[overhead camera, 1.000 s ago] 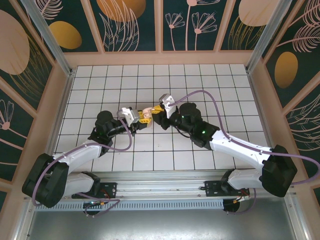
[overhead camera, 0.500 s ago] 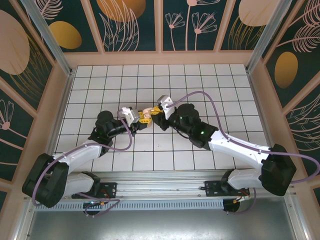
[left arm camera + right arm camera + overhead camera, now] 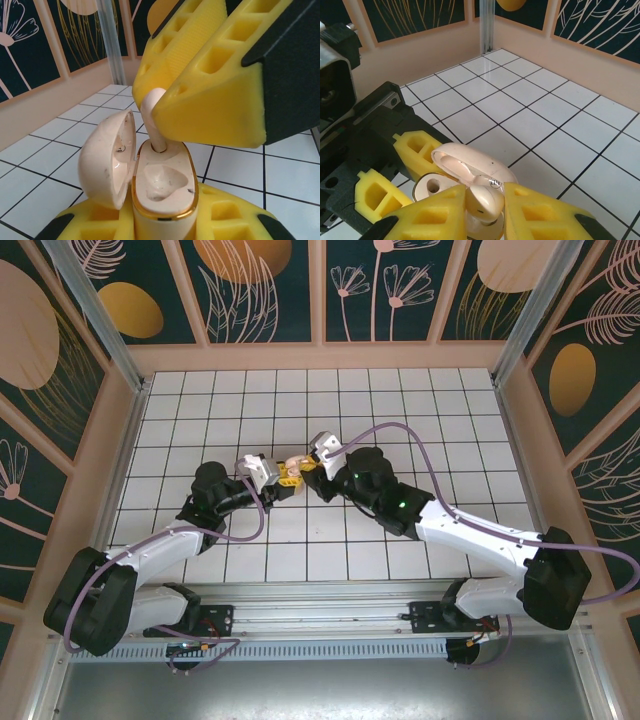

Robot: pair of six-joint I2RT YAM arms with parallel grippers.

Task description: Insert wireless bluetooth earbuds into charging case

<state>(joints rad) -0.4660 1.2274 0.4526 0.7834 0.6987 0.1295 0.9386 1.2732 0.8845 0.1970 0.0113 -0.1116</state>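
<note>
Left gripper (image 3: 281, 477) is clamped on the open charging case (image 3: 162, 192) mid-table, right gripper (image 3: 306, 468) pinches an earbud (image 3: 152, 107) whose stem's just entering its socket, so next up is probably a gentle straight push, then release.

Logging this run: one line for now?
left fingers: hold open pale-pink plastic charging case | right fingers: hold pale-pink earbud | stem tip in case
</note>
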